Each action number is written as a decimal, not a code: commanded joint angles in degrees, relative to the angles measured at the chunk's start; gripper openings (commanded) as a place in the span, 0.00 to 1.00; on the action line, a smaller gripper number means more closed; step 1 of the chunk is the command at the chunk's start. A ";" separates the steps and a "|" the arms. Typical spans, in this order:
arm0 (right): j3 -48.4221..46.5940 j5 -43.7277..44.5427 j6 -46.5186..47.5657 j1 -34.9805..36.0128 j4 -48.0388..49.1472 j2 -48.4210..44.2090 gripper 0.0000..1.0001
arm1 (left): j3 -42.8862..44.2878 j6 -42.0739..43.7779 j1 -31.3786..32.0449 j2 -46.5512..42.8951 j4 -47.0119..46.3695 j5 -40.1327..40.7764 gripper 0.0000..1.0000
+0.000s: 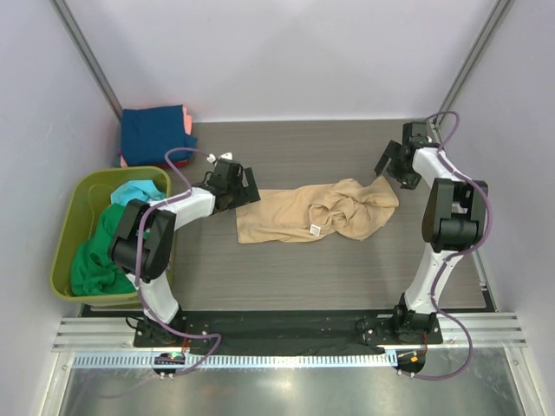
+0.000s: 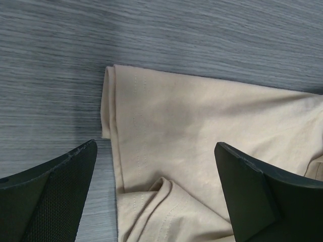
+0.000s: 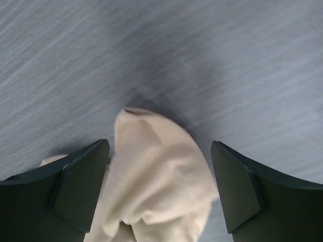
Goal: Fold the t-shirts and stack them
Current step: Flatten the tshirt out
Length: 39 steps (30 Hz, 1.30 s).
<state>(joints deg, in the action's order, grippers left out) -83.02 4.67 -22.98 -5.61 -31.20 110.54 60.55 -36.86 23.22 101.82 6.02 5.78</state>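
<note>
A tan t-shirt [image 1: 316, 212] lies crumpled across the middle of the grey wood-grain bench [image 1: 347, 277], stretched from left to right, with a small white label [image 1: 316, 230] showing near its near edge. The left arm [image 1: 186, 206] reaches to the shirt's left end. Its jaws are released, spread wide over the hemmed corner, and in the left wrist view the two dark fingers [image 2: 50, 196] stand on either side of flat cloth and a folded-over edge. The right arm [image 1: 434, 165] reaches to the far right end of the shirt. Its jaws are also released, and in the right wrist view a bunched tip of the cloth sits between the fingers [image 3: 81, 186]; whether they touch it cannot be told.

At the left edge of the bench an olive-green bin [image 1: 65, 234] holds a green t-shirt [image 1: 95, 260] and a teal t-shirt [image 1: 134, 191], both loosely heaped. Beyond the bin, in the far left corner, sits a folded pile with a navy blue t-shirt [image 1: 154, 130] on top and a pink edge [image 1: 188, 124] showing on its right side.
</note>
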 commanded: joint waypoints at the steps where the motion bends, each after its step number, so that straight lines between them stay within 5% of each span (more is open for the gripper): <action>1: -5.65 -3.79 1.53 1.30 3.51 3.62 0.88 | 1.76 0.91 -0.46 0.57 -2.86 -1.38 1.00; 9: -8.39 -5.28 1.54 1.04 5.18 10.57 0.76 | 2.11 1.88 -1.78 1.54 -2.86 -1.56 1.00; 12: -7.59 -6.24 1.63 0.86 6.06 11.27 0.59 | 2.55 1.71 -2.48 2.77 -3.03 -2.00 1.00; 13: -7.33 -6.51 1.45 0.86 6.24 11.45 0.46 | 2.64 1.62 -2.57 3.03 -3.21 -2.00 1.00; 20: -5.31 -7.65 1.19 0.95 7.12 10.14 0.08 | 3.78 -0.22 -2.92 6.37 -5.05 -4.37 0.97; 24: -4.52 -9.23 1.10 0.86 7.65 8.38 0.01 | 3.96 -1.02 -2.92 7.95 -5.76 -5.43 0.76; 30: -3.55 -12.75 -0.31 0.95 8.96 5.39 0.01 | 6.24 -0.93 -3.01 8.92 -7.08 -8.60 0.01; 39: -12.06 -15.20 -1.54 0.95 4.49 -6.11 0.01 | 17.12 1.26 -3.10 -3.44 3.46 -6.75 0.00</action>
<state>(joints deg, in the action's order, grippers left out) -88.86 -8.05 -23.49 -4.67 -26.50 113.84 72.12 -37.01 20.49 108.14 6.61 -1.32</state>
